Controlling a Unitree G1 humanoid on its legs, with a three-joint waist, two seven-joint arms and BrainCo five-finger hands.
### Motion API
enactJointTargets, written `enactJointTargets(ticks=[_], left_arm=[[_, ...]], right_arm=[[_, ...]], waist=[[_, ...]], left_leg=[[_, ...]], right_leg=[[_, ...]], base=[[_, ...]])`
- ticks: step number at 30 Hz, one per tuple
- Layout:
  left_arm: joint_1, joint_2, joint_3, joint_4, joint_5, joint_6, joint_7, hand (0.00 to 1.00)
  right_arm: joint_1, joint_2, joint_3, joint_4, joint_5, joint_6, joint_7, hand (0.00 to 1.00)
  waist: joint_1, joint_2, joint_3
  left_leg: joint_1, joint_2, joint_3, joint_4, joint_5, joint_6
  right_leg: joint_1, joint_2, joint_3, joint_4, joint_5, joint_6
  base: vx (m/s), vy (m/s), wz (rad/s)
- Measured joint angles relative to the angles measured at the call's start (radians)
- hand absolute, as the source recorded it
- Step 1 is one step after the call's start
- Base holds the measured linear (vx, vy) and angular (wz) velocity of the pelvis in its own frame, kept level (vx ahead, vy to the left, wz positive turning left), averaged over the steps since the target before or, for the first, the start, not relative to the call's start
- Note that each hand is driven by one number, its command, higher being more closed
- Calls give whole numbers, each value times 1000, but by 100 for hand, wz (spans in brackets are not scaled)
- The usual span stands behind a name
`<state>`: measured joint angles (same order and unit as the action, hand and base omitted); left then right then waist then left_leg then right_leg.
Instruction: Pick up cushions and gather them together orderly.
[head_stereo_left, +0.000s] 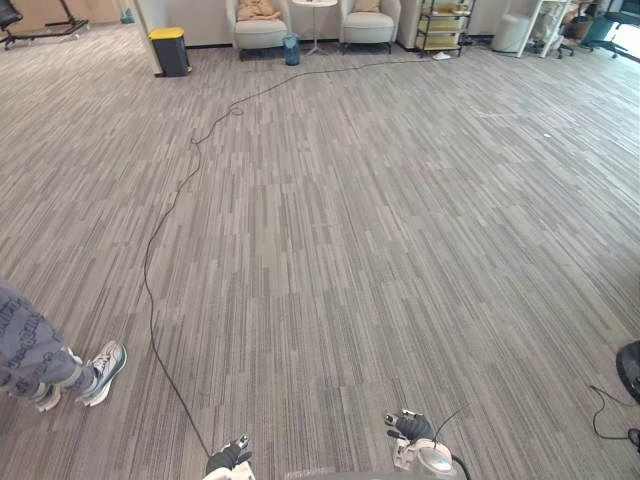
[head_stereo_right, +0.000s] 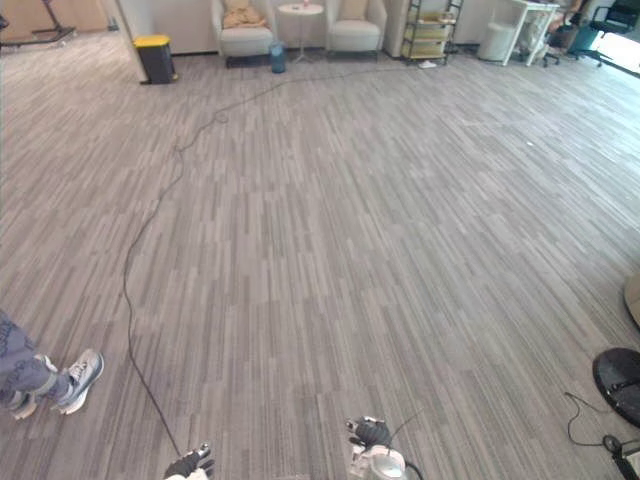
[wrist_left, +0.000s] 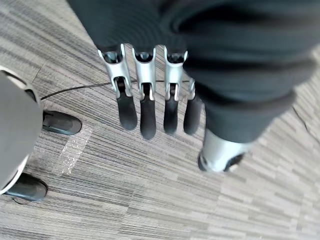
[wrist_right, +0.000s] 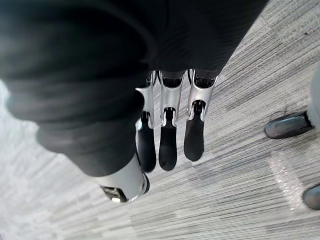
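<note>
Two tan cushions lie far across the room, one on the left armchair and one on the right armchair. My left hand hangs low at the bottom edge of the eye views; in its wrist view its fingers are straight over bare carpet, holding nothing. My right hand hangs beside it, its fingers also straight and empty above the carpet. Both hands are far from the cushions.
A person's legs and sneakers stand at the near left. A yellow-lidded bin, a blue water jug, a round side table and a shelf rack line the far wall. A black chair base sits at the right.
</note>
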<state>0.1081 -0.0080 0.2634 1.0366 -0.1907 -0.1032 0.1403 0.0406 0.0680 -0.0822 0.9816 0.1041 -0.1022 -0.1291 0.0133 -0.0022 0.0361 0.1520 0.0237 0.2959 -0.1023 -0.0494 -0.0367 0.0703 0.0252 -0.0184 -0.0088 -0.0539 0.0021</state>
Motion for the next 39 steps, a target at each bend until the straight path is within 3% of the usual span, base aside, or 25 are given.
enactJointTargets(ticks=[10,17,39], left_arm=[[-31,23,-47,18,92,3,-30,0],[-38,28,-45,35,93,9,-31,0],[-52,57,-87,63,90,26,-36,0]], right_arm=[[-18,-3,-141,66,-20,28,3,0],[-24,-1,-232,76,37,33,7,0],[-47,-35,-270,105,64,33,11,0]], waist=[[2,-18,7],[3,-22,15],[-6,-19,67]], left_leg=[[-35,-42,-116,-8,25,28],[-44,-64,-158,-8,31,39],[-50,-79,-196,-9,33,43]], right_leg=[[18,-46,-111,-14,-12,19],[25,-67,-149,-14,-18,31],[35,-81,-187,-15,-27,42]], base=[[-21,10,35],[-9,23,18],[-1,-1,6]])
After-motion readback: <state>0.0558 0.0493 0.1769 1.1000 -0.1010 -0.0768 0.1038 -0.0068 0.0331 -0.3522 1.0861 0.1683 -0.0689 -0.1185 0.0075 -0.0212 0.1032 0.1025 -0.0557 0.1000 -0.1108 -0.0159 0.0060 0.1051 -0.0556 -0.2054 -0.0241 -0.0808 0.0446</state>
